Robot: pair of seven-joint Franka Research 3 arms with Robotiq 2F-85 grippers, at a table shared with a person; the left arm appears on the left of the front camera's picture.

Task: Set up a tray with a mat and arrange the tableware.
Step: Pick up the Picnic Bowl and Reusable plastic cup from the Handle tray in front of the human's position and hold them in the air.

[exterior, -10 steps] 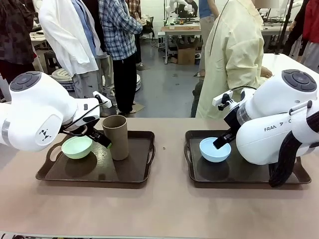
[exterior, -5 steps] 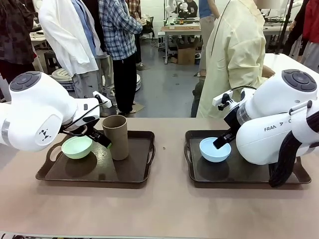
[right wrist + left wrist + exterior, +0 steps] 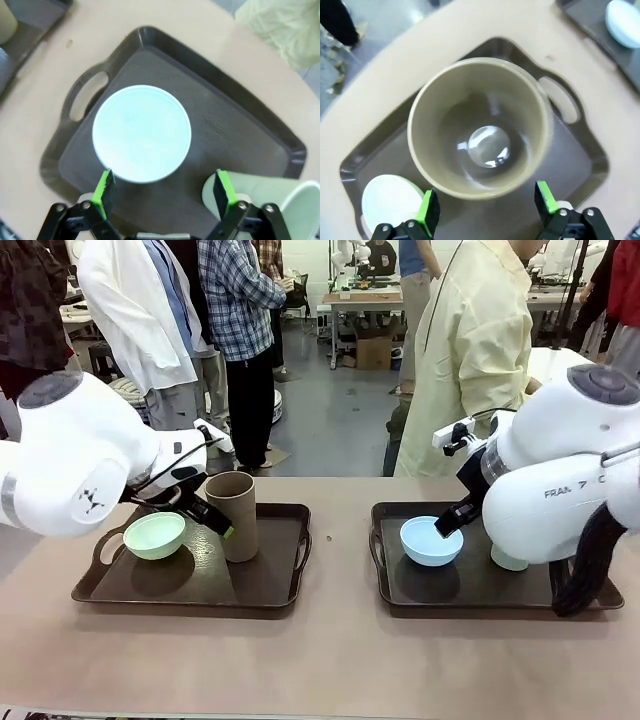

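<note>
While both claws hang open and empty, centre the left claw (image 3: 486, 202) over the tall tan-brown handleless cup (image 3: 480, 125) on the left dark plastic tray (image 3: 270, 580), beside the pale mint matte bowl (image 3: 154, 535). Keep the right claw (image 3: 165, 192) clear of the light blue matte bowl (image 3: 141, 132) on the right dark tray (image 3: 235, 135).

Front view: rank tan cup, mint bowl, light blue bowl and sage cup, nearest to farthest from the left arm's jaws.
1. Tan cup, middle of the left tray.
2. Mint bowl, same tray, left end.
3. Light blue bowl, right tray.
4. Sage cup, right tray, farther right.
</note>
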